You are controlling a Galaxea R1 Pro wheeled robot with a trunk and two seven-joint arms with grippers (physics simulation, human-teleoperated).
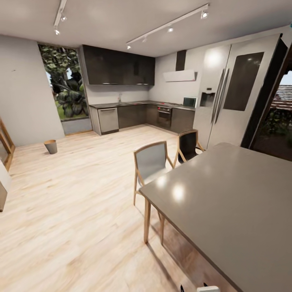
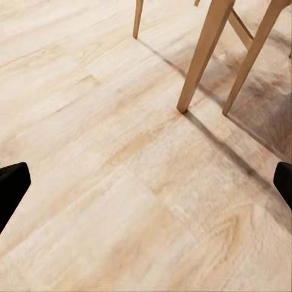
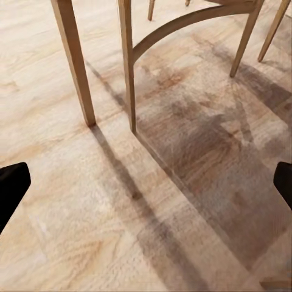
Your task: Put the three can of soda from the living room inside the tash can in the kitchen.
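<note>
The tash can point(image 1: 50, 146) is a small pale grey bin standing on the plank floor at the far left of the kitchen, near the tall window. The cans of soda are out of view. In the left wrist view my left gripper point(image 2: 146, 188) is open, its black fingertips point(image 2: 12, 185) far apart over bare floor with nothing between them. My right gripper point(image 3: 146, 188) is also open in the right wrist view, with dark fingertips point(image 3: 12, 185) at both edges and only floor and wooden legs beyond it.
A large grey dining table point(image 1: 231, 211) fills the right foreground, with a grey-backed chair point(image 1: 151, 162) and a black-backed chair point(image 1: 188, 144) at its far left side. Dark counters and an oven point(image 1: 164, 117) line the back wall, beside a steel fridge point(image 1: 227, 93). Open plank floor point(image 1: 81, 194) stretches toward the bin.
</note>
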